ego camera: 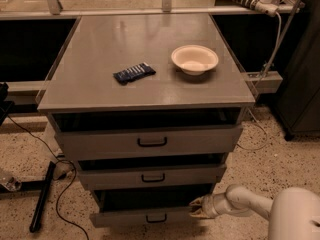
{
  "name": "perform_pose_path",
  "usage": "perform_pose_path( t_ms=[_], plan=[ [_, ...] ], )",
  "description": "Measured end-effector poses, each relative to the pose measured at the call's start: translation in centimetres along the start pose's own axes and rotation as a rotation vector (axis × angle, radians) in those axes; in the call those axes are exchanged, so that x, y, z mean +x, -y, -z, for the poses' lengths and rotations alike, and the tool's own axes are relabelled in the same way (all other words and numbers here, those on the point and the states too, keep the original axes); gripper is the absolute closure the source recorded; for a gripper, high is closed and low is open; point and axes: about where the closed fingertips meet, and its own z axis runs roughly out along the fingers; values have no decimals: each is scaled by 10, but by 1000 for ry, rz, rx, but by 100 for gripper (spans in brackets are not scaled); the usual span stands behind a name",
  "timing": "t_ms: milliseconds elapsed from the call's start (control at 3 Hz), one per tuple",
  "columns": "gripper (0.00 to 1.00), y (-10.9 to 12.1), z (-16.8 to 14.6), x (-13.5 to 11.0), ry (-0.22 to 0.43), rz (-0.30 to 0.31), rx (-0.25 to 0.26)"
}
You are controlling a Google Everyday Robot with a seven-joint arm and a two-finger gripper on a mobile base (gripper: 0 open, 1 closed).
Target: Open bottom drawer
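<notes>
The bottom drawer (140, 217) is the narrowest grey front of three, with a small black bar handle (156, 218). It is pulled out and shows a dark interior (150, 198) above its front. My gripper (196, 207) is at the drawer's right end, with its pale fingertips (195, 202) touching the front's upper right corner. My white arm (250, 203) reaches in from the lower right.
Two wider grey drawers (150, 142) (150, 176) sit above, both slightly open. On the cabinet top (100, 91) lie a dark snack packet (134, 73) and a cream bowl (194, 59). Cables and a black bar (42, 196) lie on the speckled floor at left.
</notes>
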Motion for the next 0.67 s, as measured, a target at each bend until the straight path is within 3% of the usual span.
perform_pose_path(
  t_ms=[667],
  plan=[
    [39, 0, 0, 0, 0, 0, 0]
  ],
)
